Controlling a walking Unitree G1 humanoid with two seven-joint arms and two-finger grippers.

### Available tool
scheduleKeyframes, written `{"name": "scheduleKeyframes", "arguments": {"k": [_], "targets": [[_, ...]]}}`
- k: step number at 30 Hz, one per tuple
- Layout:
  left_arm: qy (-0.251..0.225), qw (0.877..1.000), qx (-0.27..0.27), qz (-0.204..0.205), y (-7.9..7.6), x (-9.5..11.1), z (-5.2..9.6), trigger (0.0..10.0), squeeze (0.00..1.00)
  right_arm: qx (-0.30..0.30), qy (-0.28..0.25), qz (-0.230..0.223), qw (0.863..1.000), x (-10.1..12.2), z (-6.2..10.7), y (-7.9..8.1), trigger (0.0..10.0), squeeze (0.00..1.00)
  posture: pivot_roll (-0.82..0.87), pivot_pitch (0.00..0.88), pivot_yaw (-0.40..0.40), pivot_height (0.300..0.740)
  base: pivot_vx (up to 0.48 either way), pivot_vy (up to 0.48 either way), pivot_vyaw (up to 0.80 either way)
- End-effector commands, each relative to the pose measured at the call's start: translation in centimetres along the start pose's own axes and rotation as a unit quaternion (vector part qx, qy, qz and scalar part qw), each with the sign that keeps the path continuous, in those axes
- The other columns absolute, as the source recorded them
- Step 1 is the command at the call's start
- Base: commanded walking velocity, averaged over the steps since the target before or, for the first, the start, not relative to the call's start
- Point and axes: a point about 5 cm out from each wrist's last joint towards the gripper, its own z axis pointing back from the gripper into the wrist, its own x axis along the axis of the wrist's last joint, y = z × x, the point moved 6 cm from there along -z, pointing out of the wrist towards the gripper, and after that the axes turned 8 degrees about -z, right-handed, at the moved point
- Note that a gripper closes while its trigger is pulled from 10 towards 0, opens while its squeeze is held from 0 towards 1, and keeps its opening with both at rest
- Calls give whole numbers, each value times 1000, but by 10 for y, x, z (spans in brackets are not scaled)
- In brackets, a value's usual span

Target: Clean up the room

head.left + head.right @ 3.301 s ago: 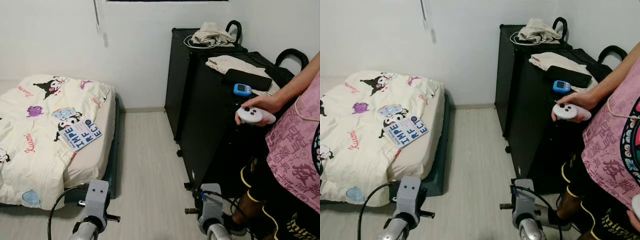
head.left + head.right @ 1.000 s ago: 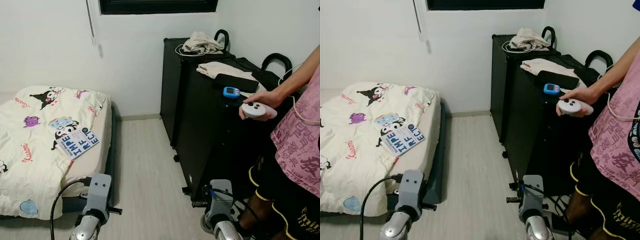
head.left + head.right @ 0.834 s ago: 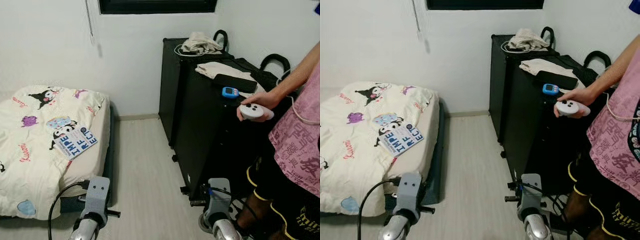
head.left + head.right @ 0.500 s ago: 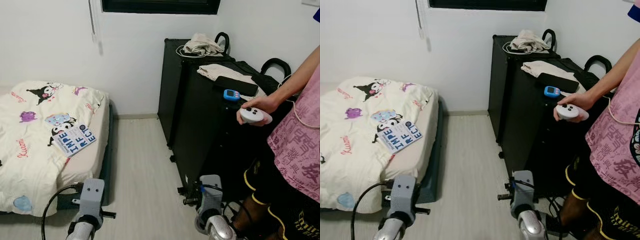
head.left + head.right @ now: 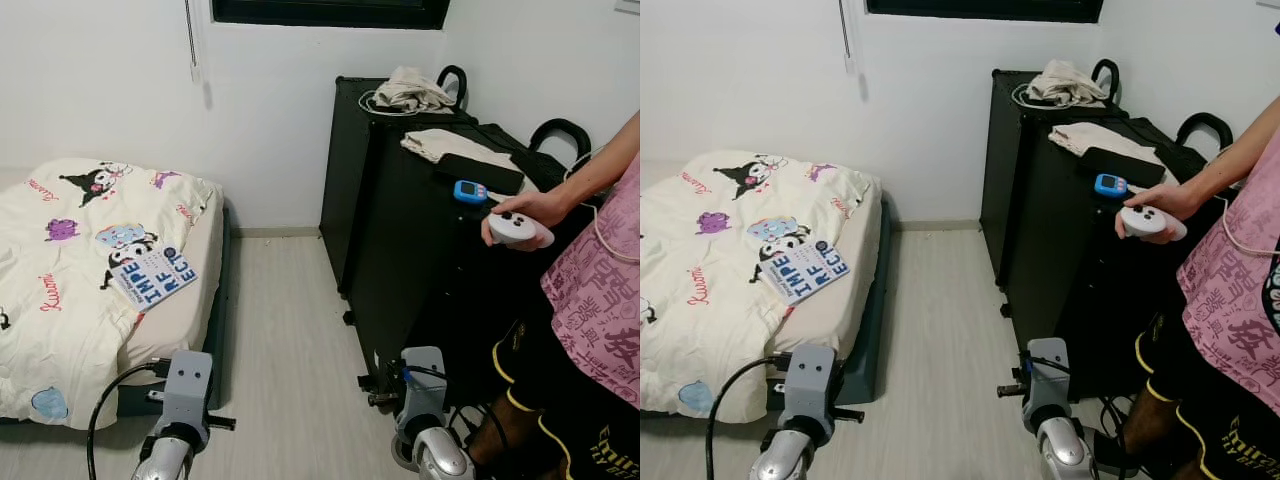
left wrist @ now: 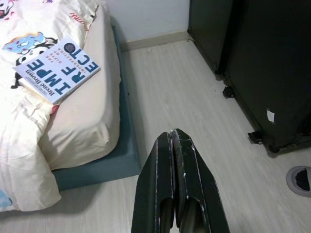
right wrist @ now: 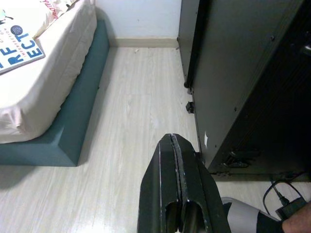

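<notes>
Bare floor (image 5: 280,330) strip runs ahead between bed (image 5: 215,300) (left) and black cases (image 5: 400,250); a person (image 5: 590,330) blocks the right.

A cream cartoon-printed cotton bedspread (image 5: 60,270) carries a white book with bold blue letters (image 5: 152,276). Tall black cabinets (image 5: 420,260) stand beside a pale wood-grain floor (image 5: 285,350). A person's pink patterned shirt (image 5: 600,300) shows dark characters.

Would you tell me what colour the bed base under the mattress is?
The bed base is teal blue, clearest in the right wrist view.
</notes>
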Motion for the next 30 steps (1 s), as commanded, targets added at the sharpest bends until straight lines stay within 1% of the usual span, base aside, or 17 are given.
{"name": "scheduleKeyframes", "arguments": {"k": [1, 24, 30], "targets": [[-6, 1000, -6, 6, -5, 3, -1, 10000, 0, -8, 0, -1, 1000, -2, 3, -5, 10000, 0, -21, 89, -49, 740, 274, 0, 0], [-7, 1000, -9, 9, -4, 3, 0, 10000, 0, -9, -1, -3, 1000, -3, 4, -4, 10000, 0, -20, 89, -51, 740, 312, 0, 0], [-6, 1000, -4, 9, -2, 2, 0, 10000, 0, -6, 0, -4, 1000, -4, 4, -3, 10000, 0, -16, 86, -54, 740, 277, 0, 0]]}}
